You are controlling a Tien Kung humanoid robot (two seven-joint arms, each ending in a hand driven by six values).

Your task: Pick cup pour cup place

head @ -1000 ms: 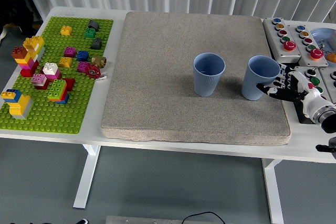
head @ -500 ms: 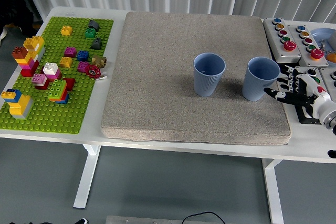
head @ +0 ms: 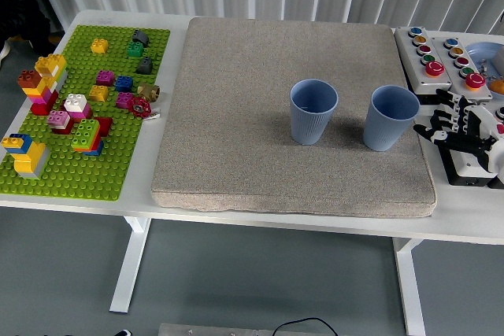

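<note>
We see the white surface [head: 331, 222] spanning the frame, with a large grey mat [head: 236, 116] laid over its middle. At the left of the frame lies a green baseplate [head: 118, 159] dotted with coloured bricks [head: 83, 135]. At the upper right sit grey button boxes [head: 429, 57] with red, blue and yellow caps.

Two blue cups stand upright on the right half of the mat, near each other but apart: the left cup [head: 313, 111] near frame centre, the right cup [head: 390, 118] close to the mat's right edge. Neither is lifted or tilted. We cannot tell whether either holds anything.

The robot's right hand [head: 465, 135] hovers at the right edge of the frame, just beside the right cup but clear of it, its fingers [head: 441, 120] spread and holding nothing. The left hand does not appear.

We judge that both cups stand as placed and the hand is free of them. If the step in hand is a withdrawal, we would draw the hand straight back toward the right edge, keeping the fingers wide so none catches the right cup's rim, and lifted enough to clear the button boxes beneath.
</note>
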